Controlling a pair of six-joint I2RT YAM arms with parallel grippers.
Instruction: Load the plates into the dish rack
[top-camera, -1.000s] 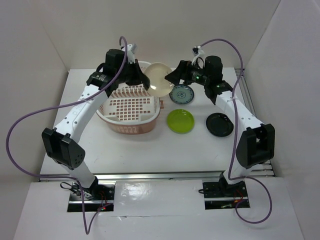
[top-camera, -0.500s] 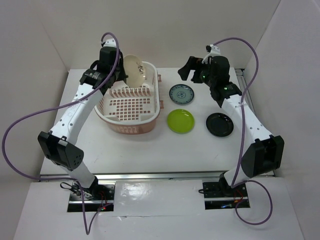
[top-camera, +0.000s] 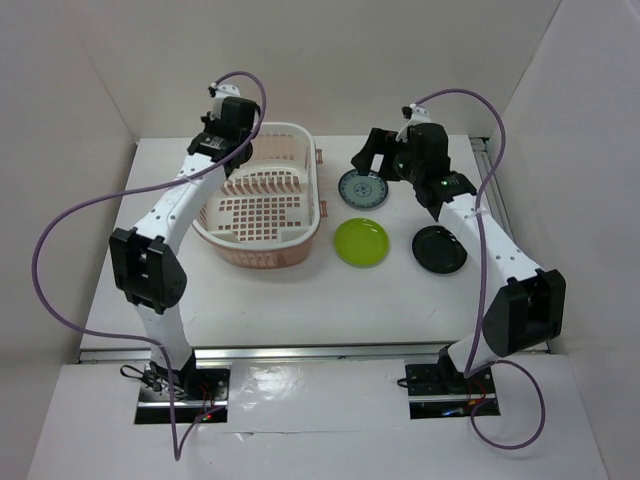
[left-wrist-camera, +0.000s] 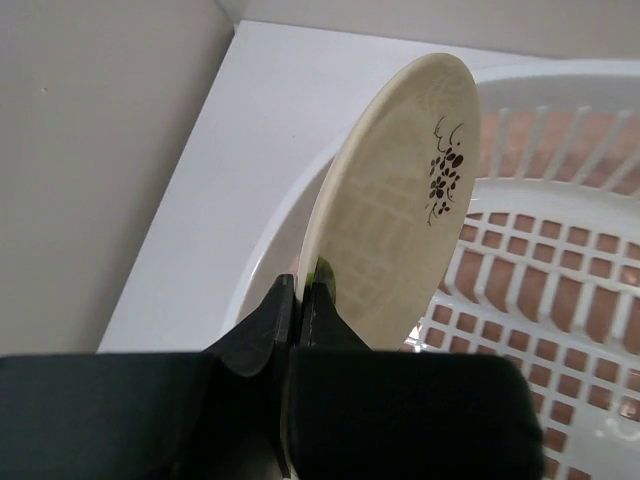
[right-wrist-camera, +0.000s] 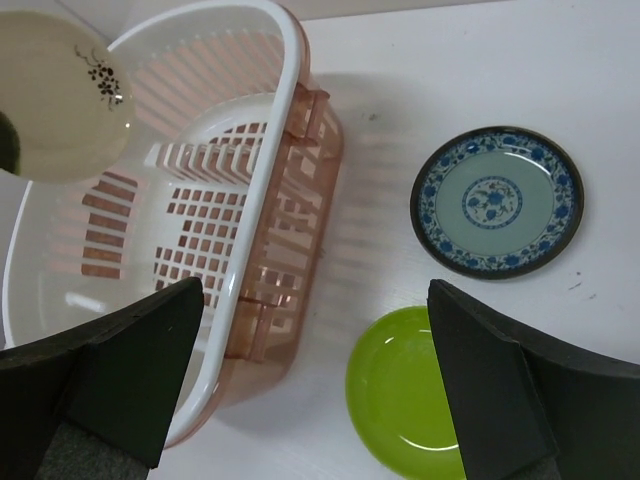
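- Swung leftward, left claw (left-wrist-camera: 297, 300) pinches cream plate (left-wrist-camera: 400, 200) by its rim over dish rack (left-wrist-camera: 560, 75); overhead, the arm hides it.
- Right claw (right-wrist-camera: 315, 375) gapes empty; green plate (right-wrist-camera: 400, 390) cropped.

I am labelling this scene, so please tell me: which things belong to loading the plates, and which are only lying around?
Job: cream plate, in the left gripper; blue plate; green plate; black plate; dish rack.
Not job: purple cables; white table.
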